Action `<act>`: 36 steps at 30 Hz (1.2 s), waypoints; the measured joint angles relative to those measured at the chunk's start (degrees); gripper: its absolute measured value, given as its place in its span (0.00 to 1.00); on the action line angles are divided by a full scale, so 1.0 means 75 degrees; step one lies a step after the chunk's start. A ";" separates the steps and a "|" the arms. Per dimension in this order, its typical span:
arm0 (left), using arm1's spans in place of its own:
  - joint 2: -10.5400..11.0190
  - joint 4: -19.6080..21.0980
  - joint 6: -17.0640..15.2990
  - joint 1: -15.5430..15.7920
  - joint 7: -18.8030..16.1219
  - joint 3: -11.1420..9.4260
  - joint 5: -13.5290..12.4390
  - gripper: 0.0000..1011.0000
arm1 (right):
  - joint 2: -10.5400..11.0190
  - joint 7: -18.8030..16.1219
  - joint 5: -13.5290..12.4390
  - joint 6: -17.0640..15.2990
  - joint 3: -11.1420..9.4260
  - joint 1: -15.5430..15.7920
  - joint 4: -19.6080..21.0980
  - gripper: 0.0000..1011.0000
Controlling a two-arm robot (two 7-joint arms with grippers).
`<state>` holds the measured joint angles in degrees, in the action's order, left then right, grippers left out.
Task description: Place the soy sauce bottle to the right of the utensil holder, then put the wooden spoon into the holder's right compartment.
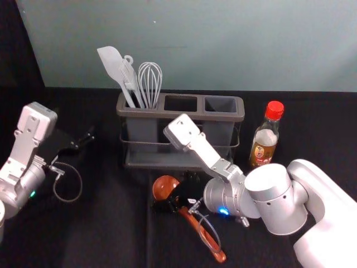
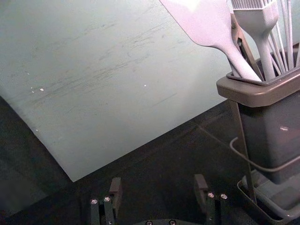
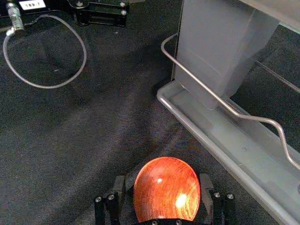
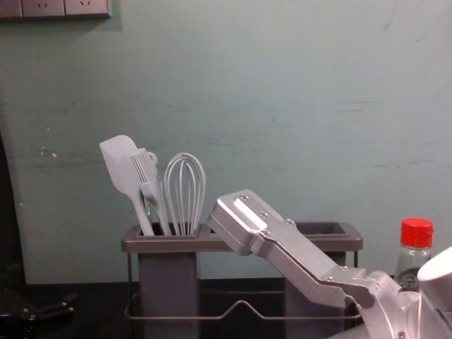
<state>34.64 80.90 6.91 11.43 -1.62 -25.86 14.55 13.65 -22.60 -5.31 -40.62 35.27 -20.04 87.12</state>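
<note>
The right gripper point(image 1: 175, 193) was spread wide around the wooden spoon point(image 1: 165, 187) on the black cloth point(image 1: 106, 229) before the utensil holder point(image 1: 139, 113), while the soy sauce bottle point(image 1: 264, 142) stood upright to the holder's right and the left gripper point(image 1: 88, 138), also wide, idled on its left.

Via head cam I see table under blk cloth point(image 1: 106, 229), w/ soft creases. On it: utensil holder point(image 1: 142, 129), toward back, long side facing robot; soy bottle point(image 1: 264, 146), upright, near holder's R end; wooden spoon point(image 1: 193, 221) in front, bowl nearest holder, handle angled R & toward robot.
</note>
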 joint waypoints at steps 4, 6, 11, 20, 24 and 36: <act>0.0000 0.0000 0.0000 0.0000 0.0000 0.0000 0.0000 0.99 | -0.0018 -0.0019 0.0055 0.0011 -0.0013 0.0013 -0.0015 0.99; 0.0000 0.0000 0.0000 0.0000 0.0000 0.0000 0.0000 0.99 | -0.0031 -0.0055 0.0107 0.0026 -0.0018 0.0015 -0.0045 0.99; 0.0000 0.0000 0.0000 0.0000 0.0000 0.0000 0.0001 0.99 | -0.0074 -0.0103 0.0211 0.0054 -0.0039 0.0016 -0.0109 0.99; 0.0000 0.0000 0.0000 0.0000 0.0000 0.0000 0.0000 0.99 | -0.0109 -0.0153 0.0294 0.0116 -0.0078 0.0031 -0.0148 0.99; 0.0000 0.0000 0.0000 0.0000 0.0000 0.0000 0.0000 0.99 | -0.0107 -0.0149 0.0290 0.0111 -0.0076 0.0031 -0.0147 0.99; 0.0000 0.0000 0.0000 0.0000 0.0000 -0.0001 0.0000 0.99 | -0.0101 -0.0140 0.0282 0.0094 -0.0065 0.0031 -0.0141 0.95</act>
<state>34.65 80.90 6.91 11.43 -1.62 -25.86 14.55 12.90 -23.65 -3.19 -39.91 34.78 -19.82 86.07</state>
